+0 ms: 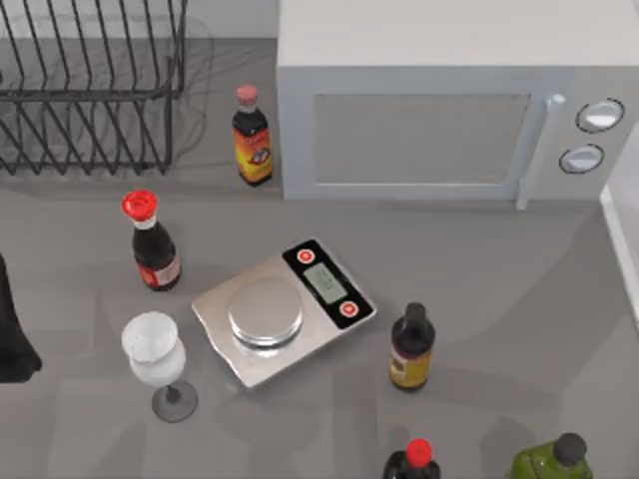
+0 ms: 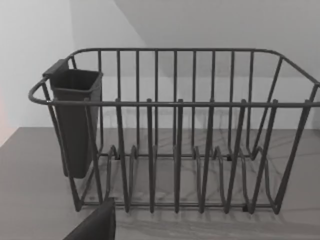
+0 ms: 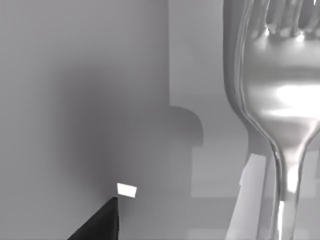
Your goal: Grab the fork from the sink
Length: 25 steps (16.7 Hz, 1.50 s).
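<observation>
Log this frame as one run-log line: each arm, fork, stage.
left arm: at top view's left edge, facing dish rack | right arm: wrist camera close on fork | fork: not visibly gripped | stage: approach

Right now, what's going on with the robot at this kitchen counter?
The right wrist view sits very close to the shiny fork, its tines and neck looming large against a pale grey surface, so the right arm seems to be closing in on it. The left arm's dark shape rests at the table's left edge, its camera facing the wire dish rack and the dark cup hung on it. A kitchen scale, bottles and microwave stand untouched.
</observation>
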{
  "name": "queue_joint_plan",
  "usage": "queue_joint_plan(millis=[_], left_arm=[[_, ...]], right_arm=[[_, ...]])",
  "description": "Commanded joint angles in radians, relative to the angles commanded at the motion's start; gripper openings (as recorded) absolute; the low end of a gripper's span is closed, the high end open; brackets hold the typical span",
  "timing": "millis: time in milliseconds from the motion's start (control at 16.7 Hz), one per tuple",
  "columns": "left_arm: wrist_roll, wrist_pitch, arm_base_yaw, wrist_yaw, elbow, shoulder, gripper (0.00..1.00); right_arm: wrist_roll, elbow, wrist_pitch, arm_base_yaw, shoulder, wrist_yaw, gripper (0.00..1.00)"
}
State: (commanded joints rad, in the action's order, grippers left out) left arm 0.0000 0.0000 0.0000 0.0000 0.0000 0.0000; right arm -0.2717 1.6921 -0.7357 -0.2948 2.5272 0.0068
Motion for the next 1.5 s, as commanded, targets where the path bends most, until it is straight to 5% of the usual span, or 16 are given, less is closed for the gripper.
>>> queue_joint_plan(millis=[60,840,1500], left_arm=[[0.000,0.000,0.000,0.000,0.000,0.000,1.00],[0.000,0.000,0.000,0.000,0.000,0.000,1.00],[0.000,0.000,0.000,0.000,0.000,0.000,1.00]], right_arm=[[0.000,0.000,0.000,0.000,0.000,0.000,1.00],[0.000,0.000,0.000,0.000,0.000,0.000,0.02],[0.011,0.025,-0.032,0.002,-0.053,-0.013,0.00]])
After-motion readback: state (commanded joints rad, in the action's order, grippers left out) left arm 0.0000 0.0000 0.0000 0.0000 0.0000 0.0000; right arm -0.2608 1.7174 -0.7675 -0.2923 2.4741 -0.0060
